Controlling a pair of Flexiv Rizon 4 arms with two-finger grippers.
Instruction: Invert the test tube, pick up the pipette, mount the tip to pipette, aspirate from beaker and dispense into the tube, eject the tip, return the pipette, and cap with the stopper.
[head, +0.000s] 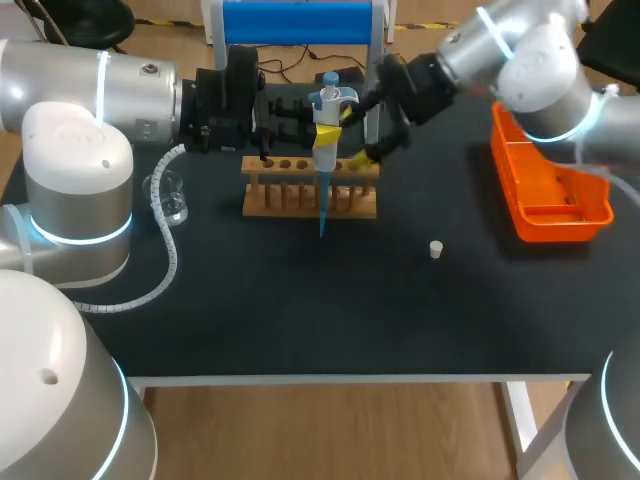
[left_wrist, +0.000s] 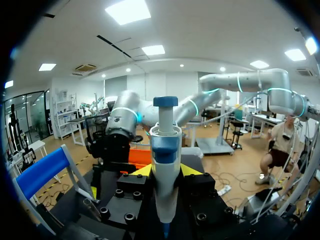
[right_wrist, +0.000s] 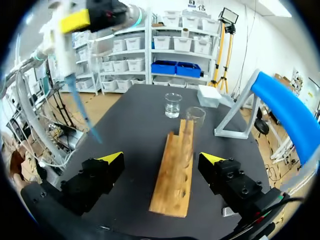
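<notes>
My left gripper (head: 326, 138) (left_wrist: 165, 171) is shut on the white and blue pipette (head: 328, 105) (left_wrist: 165, 145), holding it upright over the wooden rack (head: 310, 190). The blue tip (head: 322, 215) on the pipette points down in front of the rack. Just to the right of the pipette, my right gripper (head: 355, 135) (right_wrist: 161, 159) hangs open and empty above the rack (right_wrist: 175, 170). In the right wrist view the pipette (right_wrist: 75, 100) shows off to one side. A clear glass tube (right_wrist: 195, 116) stands at the rack's far end. The beaker (head: 168, 198) (right_wrist: 173, 105) stands left of the rack, and the white stopper (head: 436, 249) lies to its right.
An orange bin (head: 550, 190) sits at the table's right edge. A blue and white stand (head: 300, 25) rises behind the rack. My left arm's white coiled hose (head: 165, 250) trails over the table's left side.
</notes>
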